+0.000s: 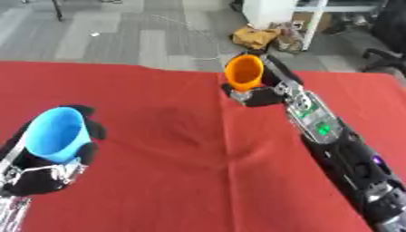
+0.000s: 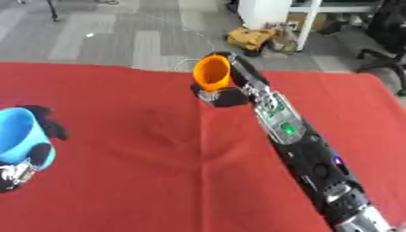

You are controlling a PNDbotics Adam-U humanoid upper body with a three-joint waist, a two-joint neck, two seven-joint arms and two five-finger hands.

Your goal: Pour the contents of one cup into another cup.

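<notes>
We find the left hand (image 1: 49, 170) curled round the blue cup (image 1: 57, 133), raised at the near left over the red cloth (image 1: 174, 149). The right hand (image 1: 266, 90) grips the orange cup (image 1: 244, 72), tilted leftward, at the far centre.

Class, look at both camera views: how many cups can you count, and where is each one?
2. The blue cup is held in the left robot hand at the near left. The orange cup is held in the right robot hand near the table's far edge. None appears hidden.
</notes>
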